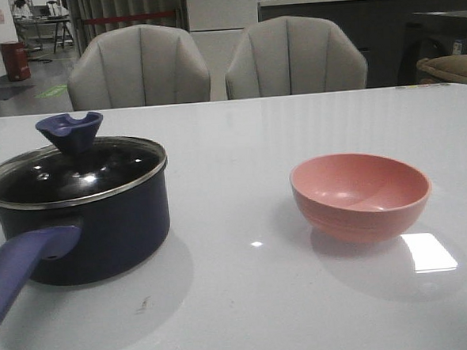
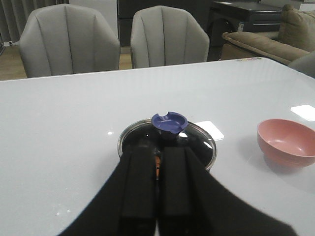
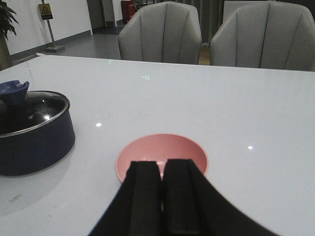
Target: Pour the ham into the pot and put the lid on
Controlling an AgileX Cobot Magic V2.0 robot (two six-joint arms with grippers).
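Note:
The dark navy pot (image 1: pixel 102 231) stands at the left of the table, its blue-purple handle (image 1: pixel 21 271) pointing toward me. The glass lid (image 1: pixel 75 173) sits on it, knob (image 1: pixel 70 131) upright. A sliver of orange ham (image 2: pixel 157 167) shows through the lid glass, between the left fingers. My left gripper (image 2: pixel 157 150) is shut and empty, above and short of the lid (image 2: pixel 197 135). My right gripper (image 3: pixel 161 164) is shut and empty, above the near rim of the pink bowl (image 3: pixel 162 150). Neither gripper shows in the front view.
The salmon-pink bowl (image 1: pixel 360 195) stands empty at the right of the table, well apart from the pot. Two grey chairs (image 1: pixel 138 67) stand behind the table's far edge. The pot also shows in the right wrist view (image 3: pixel 34 142).

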